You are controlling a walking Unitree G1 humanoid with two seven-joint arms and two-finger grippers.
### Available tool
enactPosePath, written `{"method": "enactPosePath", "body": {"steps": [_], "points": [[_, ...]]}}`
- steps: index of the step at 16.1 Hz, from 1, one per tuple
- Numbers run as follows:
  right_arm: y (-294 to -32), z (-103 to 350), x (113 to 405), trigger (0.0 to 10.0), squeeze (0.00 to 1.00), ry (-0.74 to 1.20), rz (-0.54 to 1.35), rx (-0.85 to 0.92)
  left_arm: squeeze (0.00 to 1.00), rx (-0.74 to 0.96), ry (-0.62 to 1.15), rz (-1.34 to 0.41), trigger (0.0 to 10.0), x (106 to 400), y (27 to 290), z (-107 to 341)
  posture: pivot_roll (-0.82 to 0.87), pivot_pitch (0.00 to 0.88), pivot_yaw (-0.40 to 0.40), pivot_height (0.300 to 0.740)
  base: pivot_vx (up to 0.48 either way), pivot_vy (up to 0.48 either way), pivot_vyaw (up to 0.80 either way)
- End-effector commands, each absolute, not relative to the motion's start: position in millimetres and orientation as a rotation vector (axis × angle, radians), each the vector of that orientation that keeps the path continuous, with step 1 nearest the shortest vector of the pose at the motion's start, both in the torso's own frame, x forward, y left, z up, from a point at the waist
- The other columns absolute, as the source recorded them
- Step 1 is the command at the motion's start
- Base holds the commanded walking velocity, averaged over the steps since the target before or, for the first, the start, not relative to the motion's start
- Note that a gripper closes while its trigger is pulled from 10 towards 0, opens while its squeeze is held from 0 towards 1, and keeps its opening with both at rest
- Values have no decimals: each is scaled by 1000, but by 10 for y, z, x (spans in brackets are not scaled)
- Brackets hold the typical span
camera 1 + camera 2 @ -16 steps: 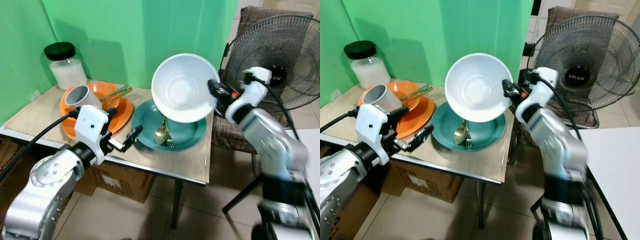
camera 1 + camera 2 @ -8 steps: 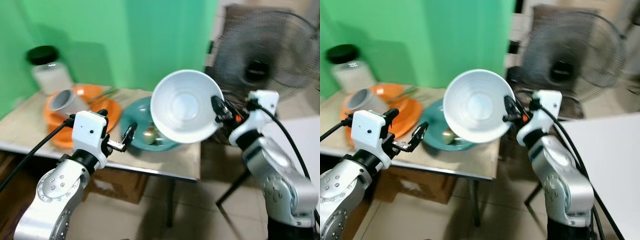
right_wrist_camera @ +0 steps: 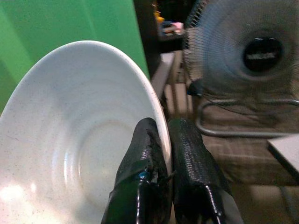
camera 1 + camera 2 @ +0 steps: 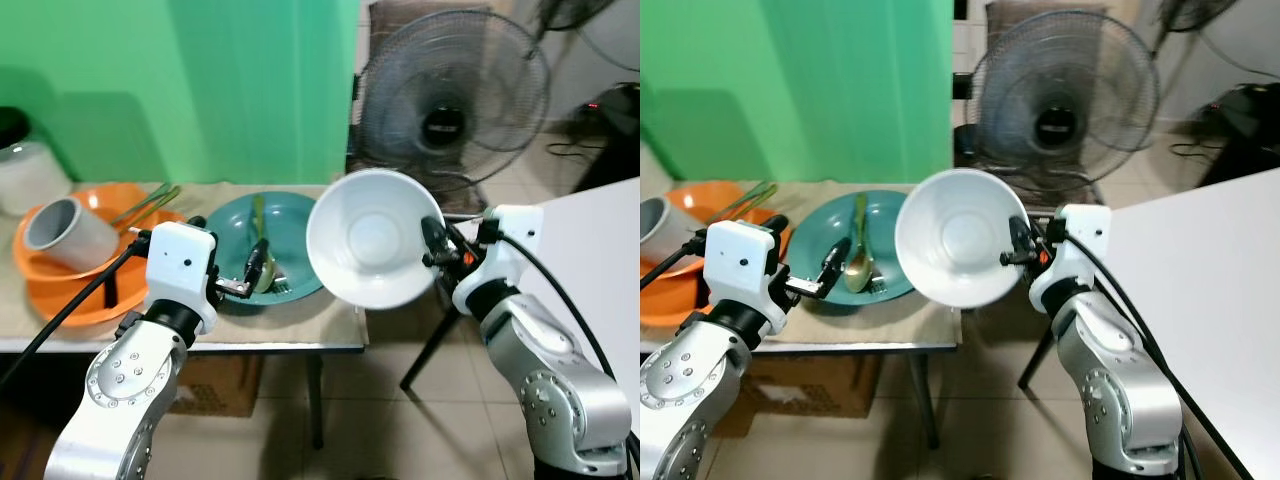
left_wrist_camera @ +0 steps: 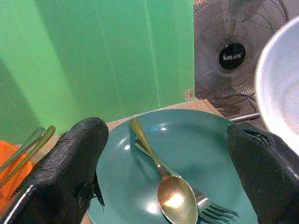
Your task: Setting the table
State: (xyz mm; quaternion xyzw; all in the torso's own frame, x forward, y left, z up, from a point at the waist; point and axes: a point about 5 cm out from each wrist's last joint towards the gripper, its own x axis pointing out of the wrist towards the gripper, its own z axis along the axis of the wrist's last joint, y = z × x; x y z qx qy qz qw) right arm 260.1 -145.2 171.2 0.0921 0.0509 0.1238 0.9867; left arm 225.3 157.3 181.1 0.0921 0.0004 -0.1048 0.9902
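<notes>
Item: white bowl (image 4: 374, 252), held in the air off the table's (image 4: 300, 328) 3 o'clock edge, tipped on its side with the hollow facing the camera. Holder: right claw (image 4: 432, 251), pinched shut on the rim at the bowl's 3 o'clock, one finger inside the wall and one outside, as the right wrist view shows. Handling, by judgement: rigid, glazed and smooth, so likely slippery under a rim-only pinch; its weight hangs to one side of the grip and may swing or slide; breakable if dropped on the tiled floor below. The rim is the only practical hold, and setting down should be slow and level. Left claw (image 4: 230, 283): fingers spread wide apart, holding nothing, poised above the teal plate (image 4: 240, 222) at about its 7 o'clock. On that plate: gold spoon (image 5: 176, 202) lying over a fork (image 5: 212, 213). At the table's 9 o'clock end: orange plates (image 4: 55, 293) carrying a grey cup (image 4: 62, 232) on its side, with cutlery handles (image 4: 146, 202) just beyond. Behind, at 12 to 1 o'clock: standing fan (image 4: 450, 95). At 3 o'clock: corner of a white surface (image 4: 1210, 270), well apart from the bowl.
</notes>
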Motion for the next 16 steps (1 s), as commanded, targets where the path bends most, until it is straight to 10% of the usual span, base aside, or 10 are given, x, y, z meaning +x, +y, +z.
{"method": "enactPosePath", "body": {"steps": [1, 16], "points": [[-1461, 1810, 2586, 10000, 0, 52, 236, 161, 0, 188, 15, -185, 10000, 2258, 1588, 1774, -60, 0, -3, 740, 0, 0, -756], [-1421, 2021, 2658, 10000, 0, -91, 164, 263, 0, 153, -19, -113, 10000, 2253, 1613, 1805, -50, 0, -28, 740, 0, 0, -761]]}}
